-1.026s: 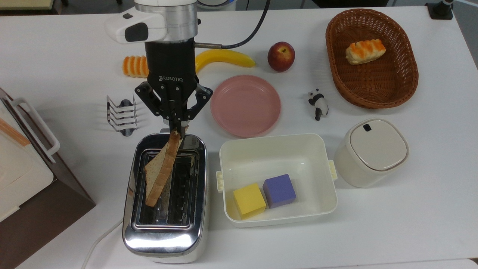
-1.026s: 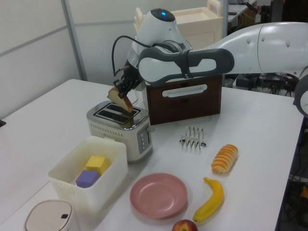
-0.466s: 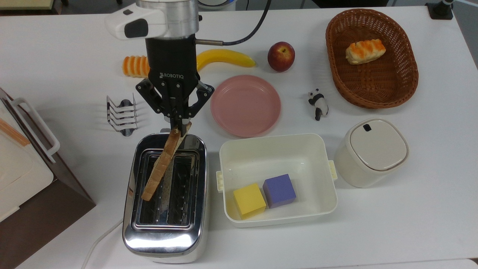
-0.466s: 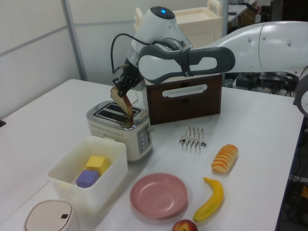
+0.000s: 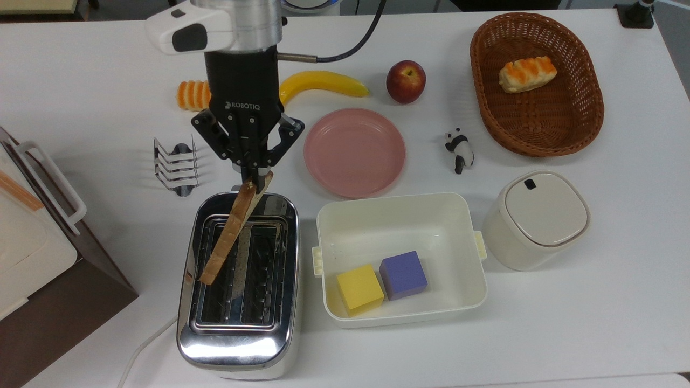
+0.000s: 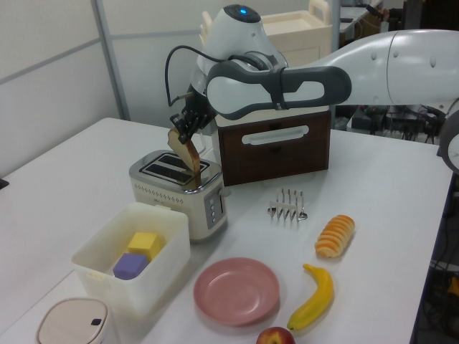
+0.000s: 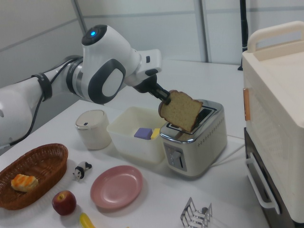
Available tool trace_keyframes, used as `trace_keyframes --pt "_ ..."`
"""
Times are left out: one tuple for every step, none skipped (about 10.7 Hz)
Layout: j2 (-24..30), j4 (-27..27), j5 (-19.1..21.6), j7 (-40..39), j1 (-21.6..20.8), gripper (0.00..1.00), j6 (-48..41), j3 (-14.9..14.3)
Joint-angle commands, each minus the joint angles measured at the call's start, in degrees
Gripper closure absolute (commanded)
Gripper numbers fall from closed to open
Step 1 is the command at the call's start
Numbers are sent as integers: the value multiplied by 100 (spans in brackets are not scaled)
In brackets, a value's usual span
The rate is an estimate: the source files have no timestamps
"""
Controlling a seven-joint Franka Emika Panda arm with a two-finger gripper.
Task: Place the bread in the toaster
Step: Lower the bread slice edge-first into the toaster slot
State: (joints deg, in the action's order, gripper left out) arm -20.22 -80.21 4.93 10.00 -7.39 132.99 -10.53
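Observation:
My gripper (image 5: pixel 255 179) (image 6: pixel 182 136) (image 7: pixel 166 100) is shut on one corner of the bread (image 5: pixel 230 235) (image 6: pixel 187 154) (image 7: pixel 183 111), a tan slice with a darker crust. The slice hangs on edge, tilted, over the chrome toaster (image 5: pixel 237 339) (image 6: pixel 181 197) (image 7: pixel 199 142). In the top view it lies diagonally across the toaster's left slot, its low end near the left rim. In the right view its lower edge sits just above the toaster top, at the near side.
A cream tub (image 5: pixel 458 312) holding a yellow block (image 5: pixel 359 289) and a purple block (image 5: pixel 403 275) stands beside the toaster. Nearby are a pink plate (image 5: pixel 354 152), metal toast rack (image 5: pixel 174 165), banana (image 5: pixel 323 83), ridged roll (image 5: pixel 190 95), apple (image 5: pixel 405 81), basket (image 5: pixel 587 118) and lidded canister (image 5: pixel 533 220).
The gripper has risen and drawn back slightly, lifting the bread. The slice has turned more on edge, its broad face no longer showing from above.

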Motion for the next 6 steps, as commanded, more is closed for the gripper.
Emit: trace_keyframes --pt "-148 -21 -1 -120 35 83 -98 -46" --pt "-236 -12 -1 -112 36 1 -72 -46" --pt "-246 -4 8 -60 18 0 -11 -46" --pt "-211 5 16 -51 18 0 -1 -46" --pt "-150 5 25 10 27 0 -1 -46" --pt "-79 5 25 98 44 0 -1 -46"
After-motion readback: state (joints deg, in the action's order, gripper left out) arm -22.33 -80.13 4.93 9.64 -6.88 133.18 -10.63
